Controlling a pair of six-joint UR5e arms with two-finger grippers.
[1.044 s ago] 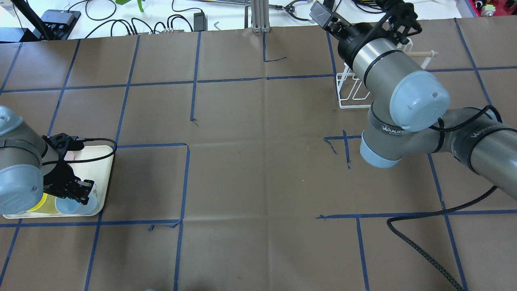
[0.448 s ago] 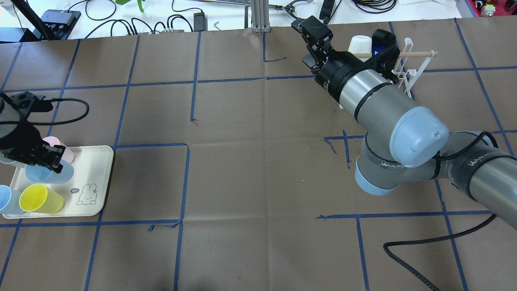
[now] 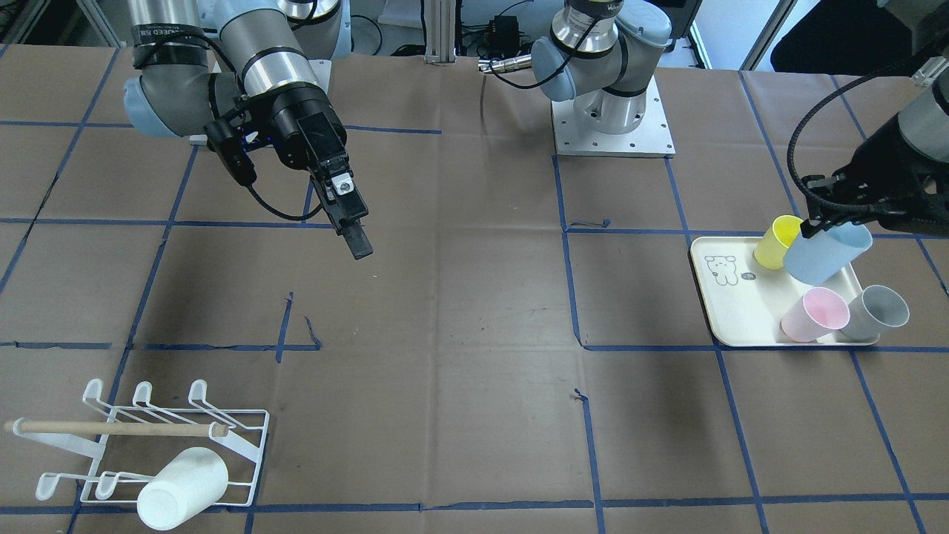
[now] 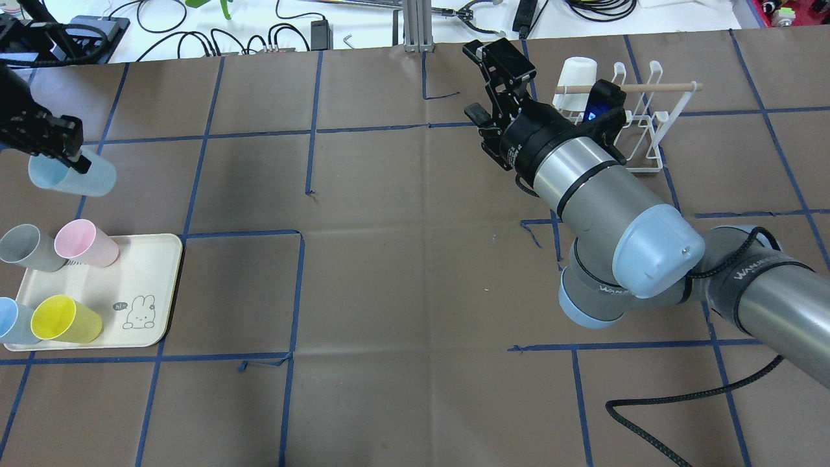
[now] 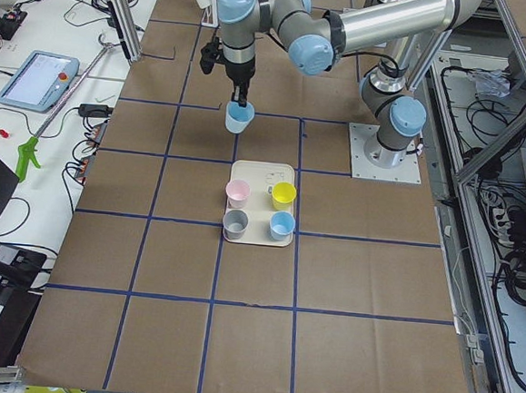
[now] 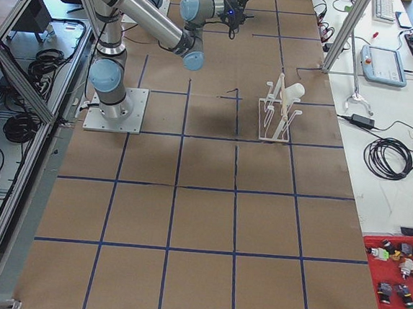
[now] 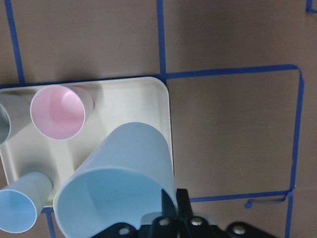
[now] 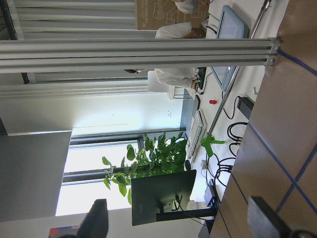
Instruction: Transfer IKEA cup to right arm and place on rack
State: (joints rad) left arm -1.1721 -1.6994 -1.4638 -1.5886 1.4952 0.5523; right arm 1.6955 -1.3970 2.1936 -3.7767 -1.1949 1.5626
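My left gripper point(image 4: 63, 144) is shut on the rim of a light blue cup point(image 4: 72, 176) and holds it tilted in the air, beyond the far edge of the cream tray point(image 4: 150, 263). The cup fills the left wrist view point(image 7: 116, 181) and also shows in the front view point(image 3: 827, 252). My right gripper point(image 4: 472, 81) is open and empty, hanging in the air left of the white wire rack point(image 4: 650, 123); its two fingers stand wide apart in the right wrist view point(image 8: 181, 223). The rack point(image 3: 111, 428) carries a white cup point(image 4: 577, 72) upside down on a prong.
On the tray stand a pink cup point(image 4: 84, 243), a grey cup point(image 4: 23, 246), a yellow cup point(image 4: 65, 318) and another blue cup point(image 4: 10, 321). Cables and equipment lie along the white strip point(image 4: 259, 26) beyond the brown table. A black hose point(image 4: 674, 408) trails at the front right.
My left gripper took the blue cup from the tray's front, lifted it and carried it beyond the tray's far edge. My right arm swung left, off the rack, uncovering the white cup.
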